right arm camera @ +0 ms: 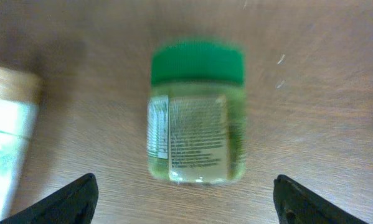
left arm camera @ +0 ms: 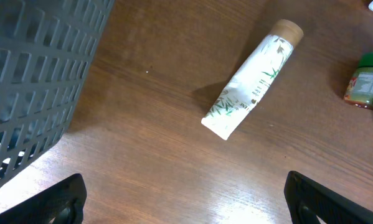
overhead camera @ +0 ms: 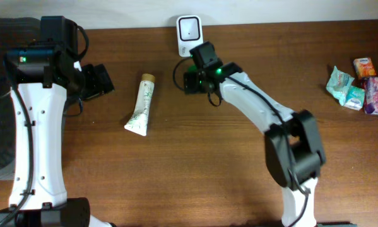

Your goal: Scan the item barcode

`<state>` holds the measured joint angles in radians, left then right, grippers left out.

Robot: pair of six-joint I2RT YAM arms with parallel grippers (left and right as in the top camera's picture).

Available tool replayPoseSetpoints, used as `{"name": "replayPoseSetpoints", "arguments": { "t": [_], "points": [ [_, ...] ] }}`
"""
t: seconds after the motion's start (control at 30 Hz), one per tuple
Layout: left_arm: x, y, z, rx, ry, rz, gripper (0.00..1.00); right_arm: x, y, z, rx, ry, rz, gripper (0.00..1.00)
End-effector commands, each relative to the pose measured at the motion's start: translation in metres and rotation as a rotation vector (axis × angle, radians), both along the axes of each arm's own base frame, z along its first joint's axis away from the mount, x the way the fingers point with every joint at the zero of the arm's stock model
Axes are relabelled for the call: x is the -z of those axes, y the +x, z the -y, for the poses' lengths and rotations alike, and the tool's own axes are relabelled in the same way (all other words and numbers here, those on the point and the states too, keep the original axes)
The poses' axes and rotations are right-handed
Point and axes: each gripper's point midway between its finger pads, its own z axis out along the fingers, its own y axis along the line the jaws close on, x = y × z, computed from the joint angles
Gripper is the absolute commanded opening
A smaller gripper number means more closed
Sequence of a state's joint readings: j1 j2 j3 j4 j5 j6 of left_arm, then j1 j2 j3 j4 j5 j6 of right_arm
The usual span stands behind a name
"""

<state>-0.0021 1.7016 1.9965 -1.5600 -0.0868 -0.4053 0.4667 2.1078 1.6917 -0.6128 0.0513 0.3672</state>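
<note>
Brown wood makes up the broad table on which everything stands. A dark grey plastic lattice basket sits at the table's left edge, close to the left arm.

The two white arms reach in from the near side. The left gripper hovers above bare wood with its black fingers spread wide and nothing between them. Seen from overhead, it sits left of the tube, near the basket. The right gripper points down at the jar, its two black fingertips far apart on either side. They do not touch the glass, so the pincer is open and holds nothing.

A white box-shaped barcode scanner stands at the far edge, just beyond the right gripper.

A white squeeze tube with green leaf print and a tan cap lies flat between the two grippers, cap toward the far edge.

The task's thing, a small clear jar with a green lid and a printed label, appears to lie on its side on the wood directly below the right gripper. It is just right of the tube's cap and near the scanner.

Several small teal, orange and pink packets cluster at the far right.
</note>
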Motion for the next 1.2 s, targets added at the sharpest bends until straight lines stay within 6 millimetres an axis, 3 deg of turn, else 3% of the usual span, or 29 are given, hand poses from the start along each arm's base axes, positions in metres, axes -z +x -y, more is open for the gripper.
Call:
{"name": "replayPoseSetpoints", "arguments": {
  "t": [0.0, 0.1, 0.13, 0.17, 0.3, 0.43, 0.53, 0.57, 0.6, 0.7, 0.73, 0.83, 0.9, 1.0, 1.17],
  "points": [
    [-0.006, -0.003, -0.004, -0.015, 0.006, 0.019, 0.99, -0.066, 0.010, 0.005, 0.035, 0.030, 0.160, 0.89],
    [-0.006, -0.003, -0.004, -0.015, 0.006, 0.018, 0.99, -0.075, 0.026, -0.004, 0.037, 0.070, 0.235, 0.90],
    [-0.006, -0.003, -0.004, -0.015, 0.006, 0.018, 0.99, -0.074, 0.035, -0.009, 0.037, 0.086, 0.264, 0.95],
    [-0.006, -0.003, -0.004, -0.015, 0.006, 0.018, 0.99, -0.067, 0.044, -0.013, 0.038, 0.096, 0.286, 0.99],
    [-0.006, -0.003, -0.004, -0.015, 0.006, 0.018, 0.99, -0.029, 0.078, -0.014, 0.022, 0.083, 0.352, 0.99],
    [-0.006, -0.003, -0.004, -0.015, 0.006, 0.019, 0.99, 0.011, 0.082, -0.009, 0.013, 0.043, 0.307, 0.99],
    [-0.006, -0.003, -0.004, -0.015, 0.006, 0.018, 0.99, 0.030, 0.076, -0.006, 0.005, 0.031, 0.251, 0.97],
    [-0.006, -0.003, -0.004, -0.015, 0.006, 0.018, 0.99, 0.033, 0.073, -0.005, 0.000, 0.027, 0.232, 0.79],
    [-0.006, -0.003, -0.004, -0.015, 0.006, 0.018, 0.99, 0.033, 0.070, -0.004, -0.001, 0.021, 0.219, 0.70],
    [-0.006, -0.003, -0.004, -0.015, 0.006, 0.018, 0.99, 0.025, 0.062, 0.000, -0.002, 0.010, 0.194, 0.50],
    [-0.006, -0.003, -0.004, -0.015, 0.006, 0.018, 0.99, 0.022, 0.059, 0.001, -0.002, 0.007, 0.187, 0.48],
    [-0.006, -0.003, -0.004, -0.014, 0.006, 0.018, 0.99, 0.024, 0.052, 0.004, -0.003, -0.009, 0.154, 0.53],
    [-0.006, -0.003, -0.004, -0.015, 0.006, 0.018, 0.99, 0.029, 0.045, 0.006, -0.007, -0.021, 0.121, 0.76],
    [-0.006, -0.003, -0.004, -0.015, 0.006, 0.018, 0.99, 0.037, 0.032, -0.002, -0.056, 0.014, 0.057, 0.89],
    [-0.006, -0.003, -0.004, -0.015, 0.006, 0.018, 0.99, 0.052, 0.021, -0.004, -0.119, 0.002, -0.001, 0.89]
  ]
}}
